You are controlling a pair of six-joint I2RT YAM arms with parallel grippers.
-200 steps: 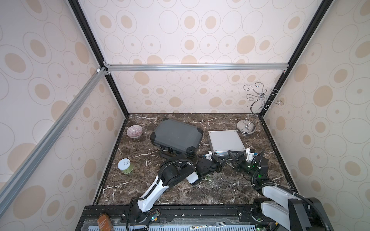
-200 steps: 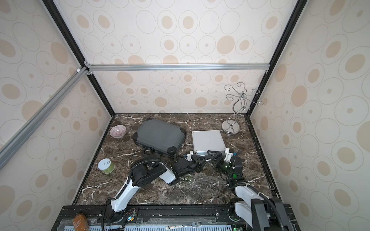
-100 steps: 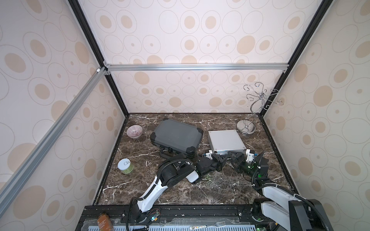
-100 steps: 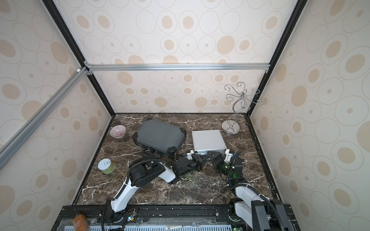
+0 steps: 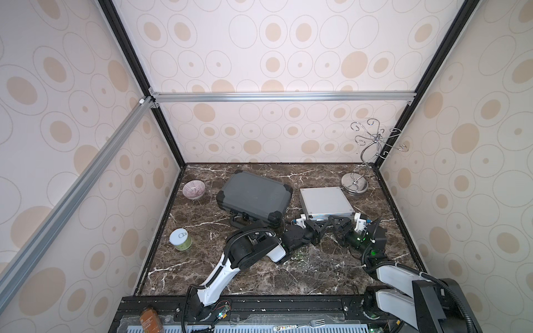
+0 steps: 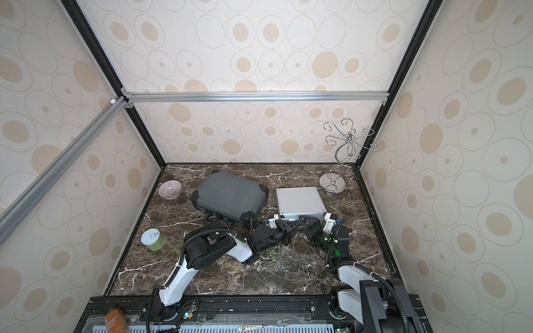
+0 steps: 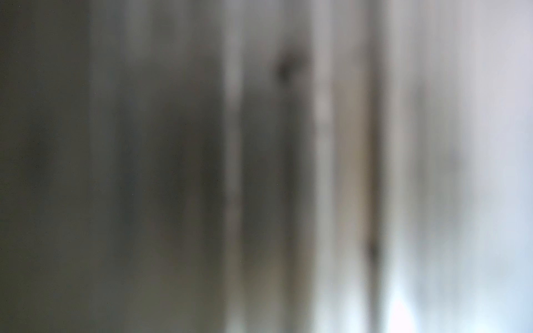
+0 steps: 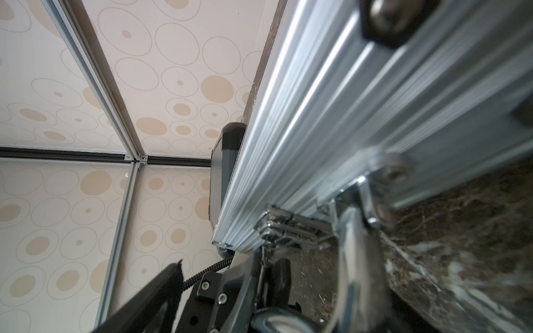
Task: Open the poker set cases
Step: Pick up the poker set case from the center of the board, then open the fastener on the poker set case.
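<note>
I'm on the latch step with the ribbed silver case, which lies shut just ahead of both grippers. My left gripper is pressed together. My right gripper is spread beside the chrome latch, apparently not touching it. Next I need a fingertip under that latch. The dark grey case lies closed beyond my left gripper.

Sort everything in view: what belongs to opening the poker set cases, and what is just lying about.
For the job: dark grey case, silver case.
Lying about: pink bowl, green jar, wire stand, fork, brown bottle.
</note>
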